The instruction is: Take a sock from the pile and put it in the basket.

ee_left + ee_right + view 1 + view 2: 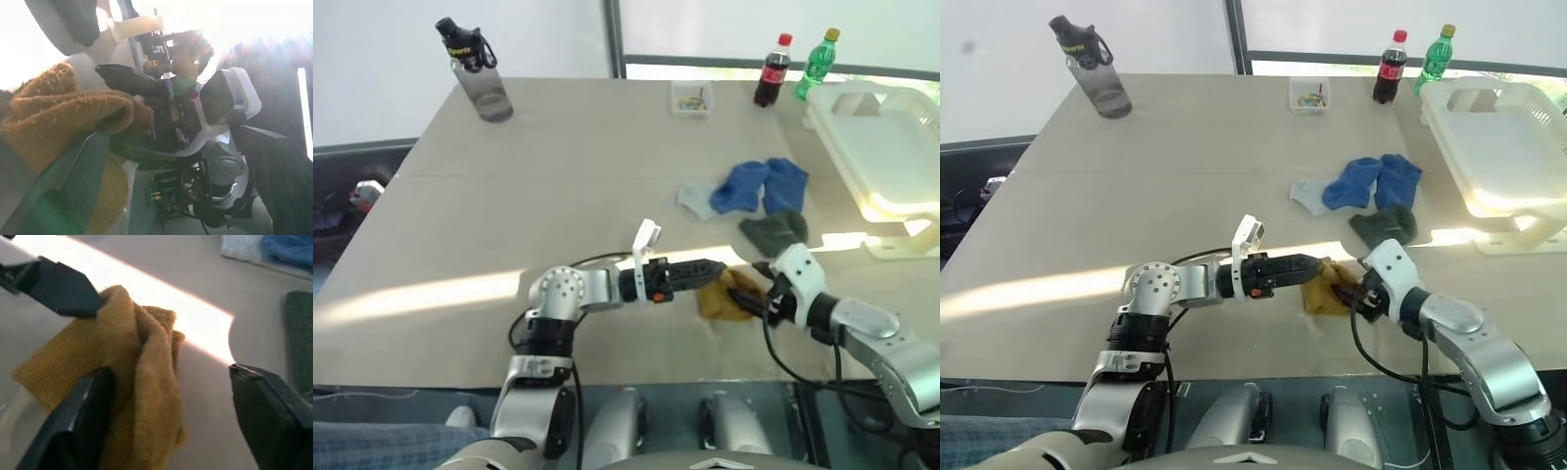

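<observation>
The basket (886,147) holds no sock yet, so 1 sock must be lifted and carried over. The mustard sock (724,294) lies between the wide-open right gripper (171,411) fingers, ungripped. The left gripper (710,267), also open, touches its other side.

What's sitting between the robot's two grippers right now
The mustard yellow sock lies bunched on the table between the left gripper and the right gripper, seen in the left eye view.

Head stereo overhead, wrist cameras close
</observation>
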### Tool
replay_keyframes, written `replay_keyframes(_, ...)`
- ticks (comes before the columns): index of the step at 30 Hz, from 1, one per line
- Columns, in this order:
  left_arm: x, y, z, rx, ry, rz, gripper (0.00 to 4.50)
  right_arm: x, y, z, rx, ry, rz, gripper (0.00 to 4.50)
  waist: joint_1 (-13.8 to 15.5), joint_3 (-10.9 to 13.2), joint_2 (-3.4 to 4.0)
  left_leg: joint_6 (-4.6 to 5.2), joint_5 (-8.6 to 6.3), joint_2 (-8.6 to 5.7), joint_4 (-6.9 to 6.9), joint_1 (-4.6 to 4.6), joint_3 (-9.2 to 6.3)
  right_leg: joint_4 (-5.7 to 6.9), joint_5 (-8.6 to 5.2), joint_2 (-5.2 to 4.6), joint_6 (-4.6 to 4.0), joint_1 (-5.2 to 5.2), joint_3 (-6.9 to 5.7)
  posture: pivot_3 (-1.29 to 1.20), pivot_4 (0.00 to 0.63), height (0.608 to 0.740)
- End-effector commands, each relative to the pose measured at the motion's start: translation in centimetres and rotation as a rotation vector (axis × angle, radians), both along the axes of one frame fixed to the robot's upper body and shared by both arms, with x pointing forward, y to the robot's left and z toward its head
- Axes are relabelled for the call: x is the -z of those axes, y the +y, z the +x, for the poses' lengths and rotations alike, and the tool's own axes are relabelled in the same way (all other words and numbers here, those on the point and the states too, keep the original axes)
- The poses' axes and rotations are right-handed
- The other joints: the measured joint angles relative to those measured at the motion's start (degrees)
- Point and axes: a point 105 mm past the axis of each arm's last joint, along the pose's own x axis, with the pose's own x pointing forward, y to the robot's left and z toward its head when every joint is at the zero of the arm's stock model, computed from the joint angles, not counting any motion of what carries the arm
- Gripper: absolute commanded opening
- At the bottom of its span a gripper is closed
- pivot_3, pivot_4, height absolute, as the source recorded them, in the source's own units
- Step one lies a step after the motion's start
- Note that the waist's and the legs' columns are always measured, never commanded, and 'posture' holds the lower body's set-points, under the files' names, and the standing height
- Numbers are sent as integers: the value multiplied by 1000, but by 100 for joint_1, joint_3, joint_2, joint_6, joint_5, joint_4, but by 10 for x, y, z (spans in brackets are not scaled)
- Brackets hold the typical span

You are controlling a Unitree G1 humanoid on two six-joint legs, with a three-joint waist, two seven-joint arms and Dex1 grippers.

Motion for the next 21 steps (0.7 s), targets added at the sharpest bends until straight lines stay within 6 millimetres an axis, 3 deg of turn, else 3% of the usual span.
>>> replay_keyframes(1,-12,14,-2,-40,-163,32,4500,19,3,-5,-3,104,10,4475,-8,-1,1,-1,0,2,-1,3,1,0,0,1,0,2,2,0,150,740)
replay_keyframes(9,-5,40,-7,-50,-687,347,4500,39,6,-7,-20,172,-10,4475,-1,-5,3,-6,2,4,-12,19,4,-4,-1,-4,-4,10,5,0,150,740)
replay_keyframes(13,-14,49,-6,-27,-976,439,4500,47,11,-9,-42,207,-1,4475,-34,-11,1,-5,1,9,-22,21,4,-9,0,-6,-6,8,6,0,150,740)
replay_keyframes(17,-17,54,-4,-28,-1129,480,4500,52,15,-12,-81,223,-11,4475,-81,-13,1,0,-2,13,-30,23,4,-9,-2,-8,-9,6,6,0,150,740)
replay_keyframes(21,-14,58,-1,-44,-1171,502,4500,53,17,-11,-103,213,-23,4475,-134,-14,0,20,-14,13,-33,22,4,-13,-2,-9,-9,6,6,0,150,740)
